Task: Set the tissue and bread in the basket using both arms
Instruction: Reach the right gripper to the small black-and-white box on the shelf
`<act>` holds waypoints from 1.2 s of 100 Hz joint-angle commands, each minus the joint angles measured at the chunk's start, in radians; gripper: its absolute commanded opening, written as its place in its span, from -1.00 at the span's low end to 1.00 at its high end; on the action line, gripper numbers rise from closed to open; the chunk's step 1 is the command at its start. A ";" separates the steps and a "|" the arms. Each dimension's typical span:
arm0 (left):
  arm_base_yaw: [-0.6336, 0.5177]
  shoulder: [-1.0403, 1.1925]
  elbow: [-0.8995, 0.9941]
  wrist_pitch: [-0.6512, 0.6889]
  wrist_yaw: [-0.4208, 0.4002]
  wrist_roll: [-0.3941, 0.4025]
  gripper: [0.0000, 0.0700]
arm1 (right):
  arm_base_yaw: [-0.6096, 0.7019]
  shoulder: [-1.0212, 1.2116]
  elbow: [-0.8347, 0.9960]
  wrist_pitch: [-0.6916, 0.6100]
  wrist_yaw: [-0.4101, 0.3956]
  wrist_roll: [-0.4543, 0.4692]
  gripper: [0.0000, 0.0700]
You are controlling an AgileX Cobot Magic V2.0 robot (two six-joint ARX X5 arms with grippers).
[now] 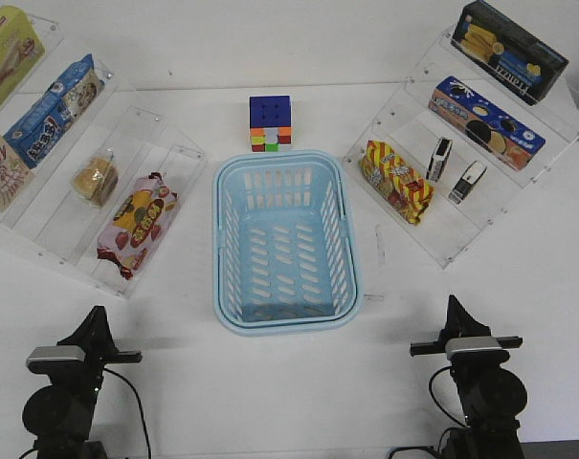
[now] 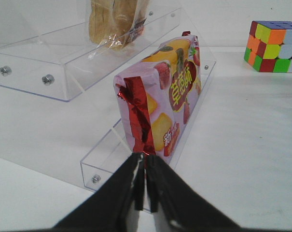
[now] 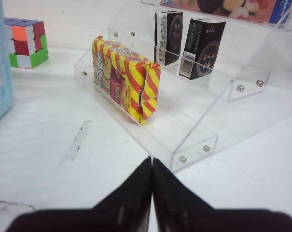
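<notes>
Counting one basket (image 1: 284, 311), one bread (image 1: 95, 179), two black packs (image 1: 455, 170)

Both arms sit low at the near edge, well apart. The left gripper (image 2: 145, 181) and right gripper (image 3: 152, 186) have their fingers pressed together, holding nothing.

Rubik's cube (image 1: 271, 123) on white table (image 1: 289, 392), clear shelves (image 1: 40, 206) — snack bags (image 1: 136, 223), biscuit boxes (image 1: 486, 116)

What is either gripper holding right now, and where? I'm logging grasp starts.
Nothing is held. The left gripper and right gripper are both shut on nothing.
</notes>
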 commanded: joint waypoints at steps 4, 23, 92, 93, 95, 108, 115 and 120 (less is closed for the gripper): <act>0.000 -0.002 -0.020 0.015 0.000 0.011 -0.99 | 0.001 -0.002 -0.002 0.013 0.000 0.014 -0.99; 0.000 -0.002 -0.020 0.015 0.000 0.011 -0.99 | 0.001 -0.002 -0.002 0.013 0.001 0.014 -0.99; 0.000 -0.002 -0.020 0.015 0.000 0.011 -0.99 | 0.001 -0.002 -0.002 0.078 0.000 0.074 -0.99; 0.000 -0.002 -0.020 0.015 0.000 0.011 -0.99 | 0.001 -0.002 -0.002 0.081 0.000 0.075 -0.99; 0.000 -0.002 -0.020 0.015 0.000 0.011 -0.99 | 0.001 -0.002 -0.002 0.088 -0.001 0.077 -0.99; 0.000 -0.002 -0.020 0.015 0.000 0.011 -0.99 | 0.001 -0.002 -0.002 0.097 -0.003 0.175 -0.99; 0.000 -0.002 -0.020 0.015 0.000 0.011 -0.99 | 0.001 -0.002 -0.001 0.104 0.005 0.297 -0.99; 0.000 -0.002 -0.020 0.015 0.000 0.011 -1.00 | 0.000 -0.002 0.009 0.098 0.002 0.402 -0.99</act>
